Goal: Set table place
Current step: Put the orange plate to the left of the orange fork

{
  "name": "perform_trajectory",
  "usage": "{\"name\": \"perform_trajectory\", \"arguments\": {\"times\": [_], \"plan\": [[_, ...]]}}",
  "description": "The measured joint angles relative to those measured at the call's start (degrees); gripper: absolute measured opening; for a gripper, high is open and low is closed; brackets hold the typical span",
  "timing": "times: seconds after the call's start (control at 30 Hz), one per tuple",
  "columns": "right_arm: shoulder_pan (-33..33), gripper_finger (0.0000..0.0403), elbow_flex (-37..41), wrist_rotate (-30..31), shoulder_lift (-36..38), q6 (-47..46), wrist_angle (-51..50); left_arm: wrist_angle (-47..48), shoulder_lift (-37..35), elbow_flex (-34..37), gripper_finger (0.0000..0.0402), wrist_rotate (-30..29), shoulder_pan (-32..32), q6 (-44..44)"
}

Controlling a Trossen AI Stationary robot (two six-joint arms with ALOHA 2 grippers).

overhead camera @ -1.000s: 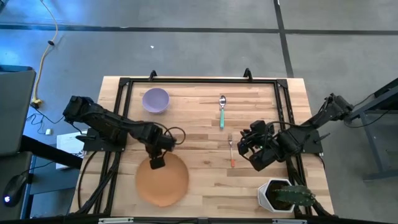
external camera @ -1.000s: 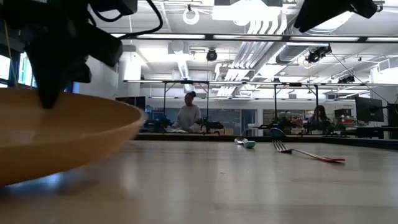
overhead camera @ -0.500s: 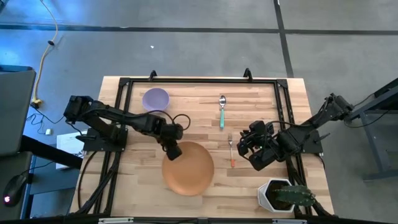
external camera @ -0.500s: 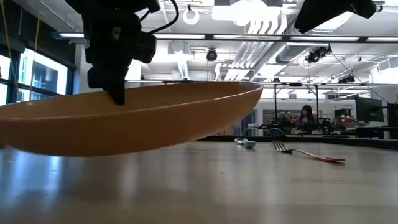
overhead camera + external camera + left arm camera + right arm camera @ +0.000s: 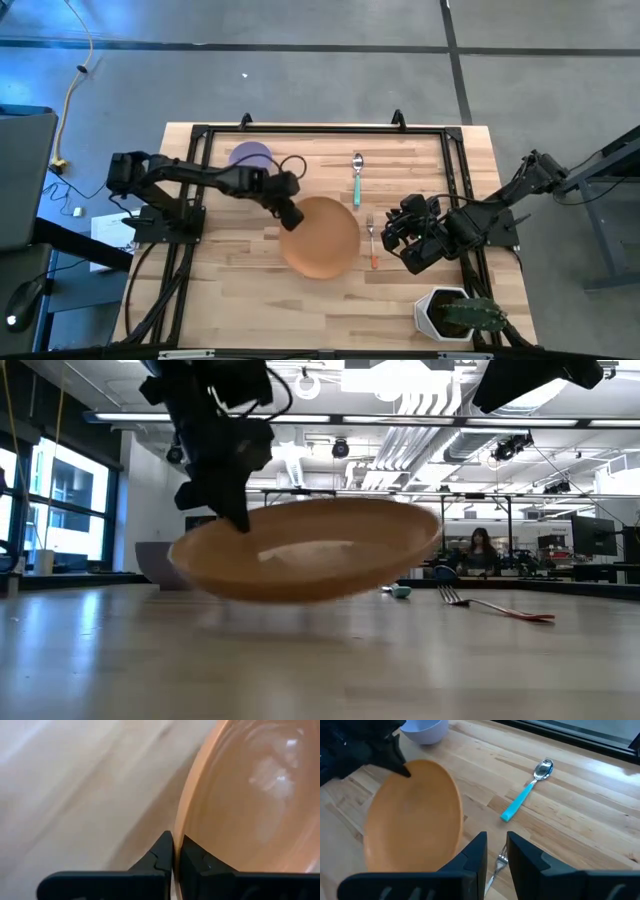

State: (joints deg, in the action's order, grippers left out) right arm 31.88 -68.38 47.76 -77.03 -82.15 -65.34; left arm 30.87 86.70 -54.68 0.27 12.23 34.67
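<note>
My left gripper [image 5: 291, 215] is shut on the round orange plate [image 5: 322, 238], which floats above the middle of the wooden table [image 5: 420, 150]. In the low view the plate [image 5: 310, 550] hangs clear of the tabletop. The lavender bowl [image 5: 250, 155] stands at the far left, partly behind my left arm. The teal-handled spoon [image 5: 357, 180] and the orange-handled fork [image 5: 372, 242] lie flat to the plate's right. My right gripper [image 5: 405, 250] hovers just right of the fork, narrowly open and empty; its wrist view shows the fork [image 5: 497, 865] between its fingers' line. My left gripper pinches the plate's rim [image 5: 181, 827] at the plate's left side, one finger on the upper inner face and one on the outer side. The fingers come from the table's left, slanting down. The plate is lifted clear of the table, nearly level, its free side slightly higher.
A white angular pot with a green plant [image 5: 450, 312] stands at the near right corner. A black rail frame [image 5: 320, 130] runs around the tabletop. Bare wood lies at the near left, where the plate was.
My left gripper has carried the plate from the table's near left toward the right and far side, to the table's middle beside the fork. The plate has stayed clear of the table throughout.
</note>
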Motion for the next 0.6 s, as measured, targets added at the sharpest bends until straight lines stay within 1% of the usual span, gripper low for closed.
{"name": "perform_trajectory", "arguments": {"times": [0.13,0.27,0.47,0.6], "plan": [[0.00,0.0064,0.00,0.01,0.00,0.00,0.02,1.27,0.86,0.00,0.0000,0.04,2.93,-1.49],[0.00,0.0064,-0.02,0.25,0.00,-0.02,0.01,0.61,2.54,-0.02,0.0000,2.02,4.70,-1.91],[-0.02,0.0064,-0.02,0.27,0.00,-0.02,0.02,3.07,6.27,-0.02,0.0000,4.96,4.58,-1.91],[-0.02,0.0064,-0.02,0.29,0.00,-0.02,0.02,2.52,8.18,-0.02,0.0000,6.34,4.63,-1.94]]}}
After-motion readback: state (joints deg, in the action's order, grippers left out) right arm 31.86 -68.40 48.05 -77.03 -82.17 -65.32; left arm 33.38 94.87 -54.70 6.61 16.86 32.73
